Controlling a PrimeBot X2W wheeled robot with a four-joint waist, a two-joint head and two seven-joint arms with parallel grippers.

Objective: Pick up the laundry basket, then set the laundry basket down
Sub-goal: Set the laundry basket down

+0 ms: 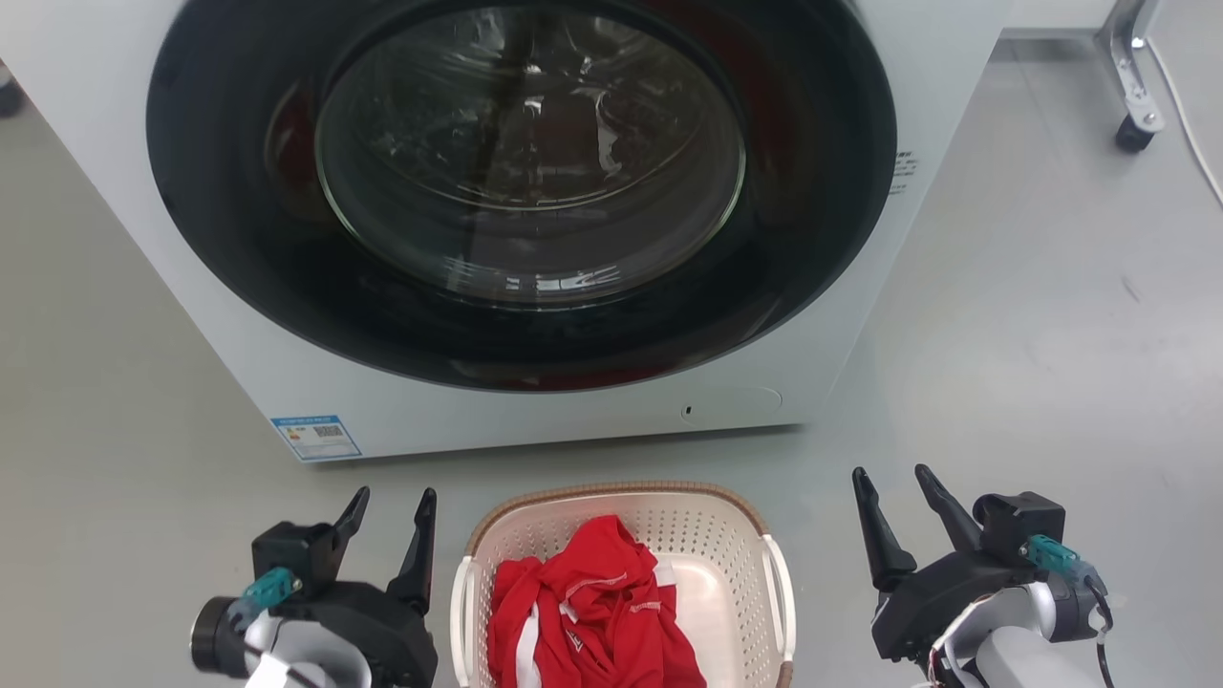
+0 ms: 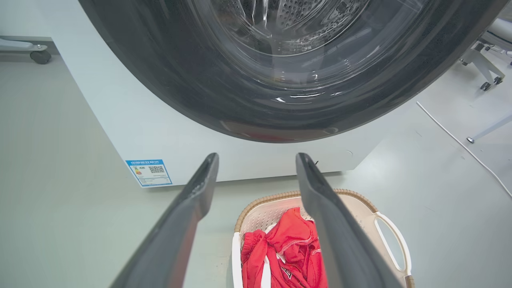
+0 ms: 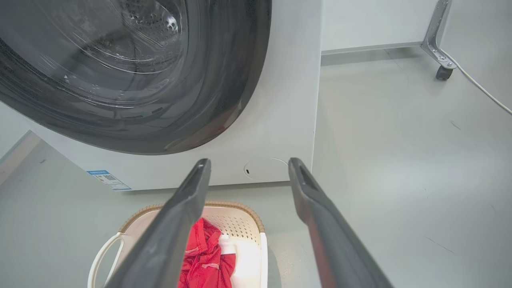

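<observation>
The laundry basket (image 1: 712,535), cream-white with perforated walls and a brown woven-look rim, stands on the floor at the bottom centre of the head view, just in front of the washing machine. Red and white clothes (image 1: 592,612) lie inside it. My left gripper (image 1: 392,506) hangs open to the basket's left, apart from it. My right gripper (image 1: 896,483) hangs open to its right, also apart. In the left wrist view the basket (image 2: 384,224) sits low between and right of my fingers; in the right wrist view the basket (image 3: 240,224) sits low and left.
A white front-loading washing machine (image 1: 592,420) with a big dark round door (image 1: 521,182) stands right behind the basket. A castor leg (image 1: 1135,105) and a white cable (image 1: 1190,124) lie at the far right. Grey floor (image 1: 1032,334) spreads on both sides.
</observation>
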